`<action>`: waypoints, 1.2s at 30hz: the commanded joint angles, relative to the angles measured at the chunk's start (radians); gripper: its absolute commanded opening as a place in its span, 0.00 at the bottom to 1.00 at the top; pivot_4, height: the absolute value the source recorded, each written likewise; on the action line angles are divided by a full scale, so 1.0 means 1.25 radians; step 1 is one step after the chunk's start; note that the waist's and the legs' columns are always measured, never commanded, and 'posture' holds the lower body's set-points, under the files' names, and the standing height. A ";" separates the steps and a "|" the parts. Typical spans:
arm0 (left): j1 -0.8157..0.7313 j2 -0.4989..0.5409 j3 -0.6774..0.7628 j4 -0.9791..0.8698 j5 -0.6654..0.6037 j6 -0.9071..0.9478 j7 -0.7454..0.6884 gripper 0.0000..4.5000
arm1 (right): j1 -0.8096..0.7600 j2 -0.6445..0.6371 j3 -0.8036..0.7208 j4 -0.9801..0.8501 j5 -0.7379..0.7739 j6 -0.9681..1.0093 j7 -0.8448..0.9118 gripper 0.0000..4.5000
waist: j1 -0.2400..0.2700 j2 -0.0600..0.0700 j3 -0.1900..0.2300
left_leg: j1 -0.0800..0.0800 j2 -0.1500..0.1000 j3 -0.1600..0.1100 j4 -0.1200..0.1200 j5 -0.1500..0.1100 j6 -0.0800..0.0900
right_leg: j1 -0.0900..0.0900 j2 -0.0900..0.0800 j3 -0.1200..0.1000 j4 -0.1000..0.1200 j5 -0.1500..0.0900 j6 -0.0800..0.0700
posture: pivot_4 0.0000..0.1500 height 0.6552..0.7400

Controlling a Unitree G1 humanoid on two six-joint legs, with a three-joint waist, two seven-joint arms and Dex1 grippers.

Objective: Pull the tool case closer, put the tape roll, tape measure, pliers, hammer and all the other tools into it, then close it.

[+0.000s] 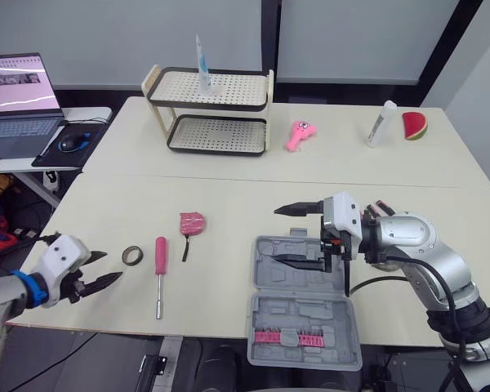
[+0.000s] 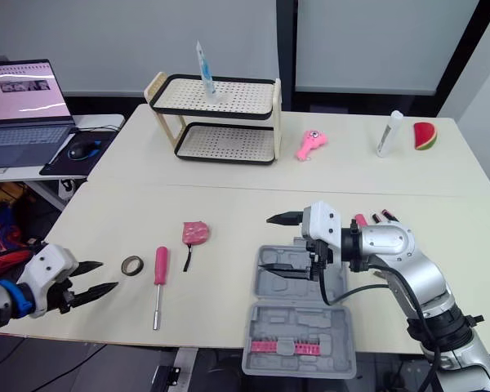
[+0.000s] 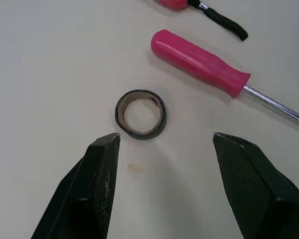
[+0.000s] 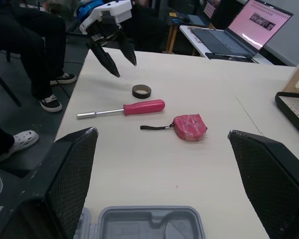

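Grey moulded plastic marks the open tool case (image 1: pixel 306 314), which lies flat at the near table edge directly under the right gripper (image 1: pixel 276 234), so we judge the pulling-in step done and the loading step in hand. We see the right gripper's two black fingers spread wide apart and holding nothing, poised over the case's upper half. The left gripper (image 1: pixel 113 266) is also spread and empty, and the small dark tape roll with its brown cardboard core (image 3: pixel 142 134) lies on the table just ahead of its fingertips, roughly centred between them but not touched. We read this as the approach to the first pick. The next move calls for the left gripper to advance and drop until its fingers bracket the ring, then pinch across the outer wall and carry it toward the case on the far side. The roll is low, thin and lying flat, so we expect a shallow grip that could slip. Just beyond the roll lies the pink-handled screwdriver with a steel shaft (image 1: pixel 160 255), and farther on the pink tape measure with a black strap (image 1: pixel 192 223). Both are outside the case.
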 commanded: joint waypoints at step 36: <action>-0.400 0.004 -0.293 -0.173 -0.031 0.145 -0.289 0.01 | 0.087 -0.054 -0.033 -0.072 -0.046 -0.022 -0.089 1.00 | 0.000 -0.001 0.001 | 0.000 -0.002 0.002 0.001 0.002 -0.003 | -0.002 0.000 0.001 0.005 0.000 0.000 | 1.00 1.00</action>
